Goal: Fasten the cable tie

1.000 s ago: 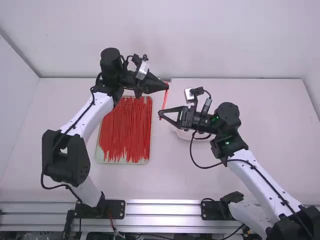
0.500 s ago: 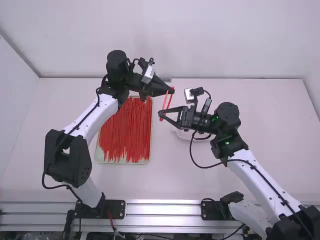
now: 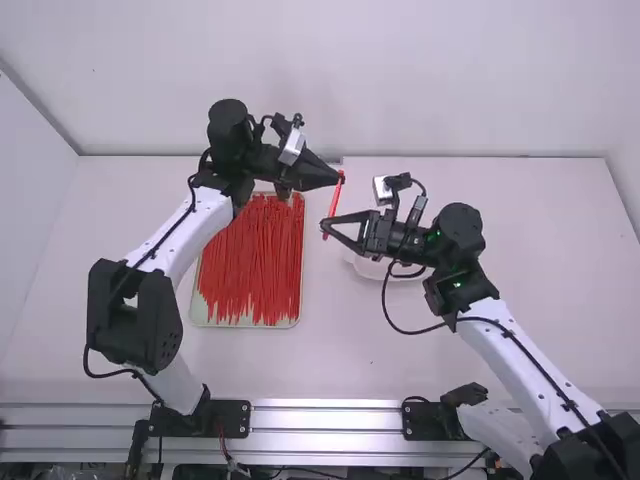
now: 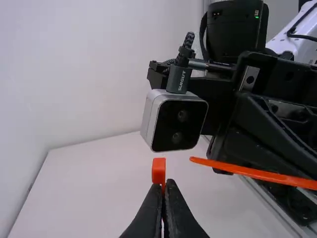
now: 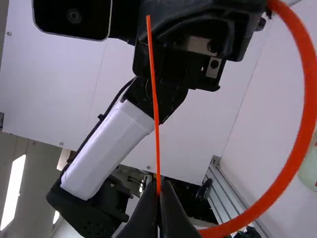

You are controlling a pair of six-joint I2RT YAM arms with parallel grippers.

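- High view: I hold the cable tie [image 3: 333, 205] in the air between both arms, just right of the tray [image 3: 245, 325] of spare ties and above the counter [image 3: 520, 210]. The left jaws pinch its far end and the right jaws pinch its near end. Risk: the ends are not joined, so an approach that is off line would send the tip past the head.
- Left wrist view: the left jaws are pressed together on the lower edge of the square head [image 4: 158, 170]. The tip of the flat tail [image 4: 247, 173] is near the head but apart from it. Risk: with so shallow a pinch, a push from the tail could twist the head or pop it free.
- Right wrist view: the right jaws pinch the thin tail [image 5: 153, 99], and the strap curves back in a wide loop [image 5: 303, 124]. The strap is red, narrow and looks springy. Risk: the long free tip may flex off target.
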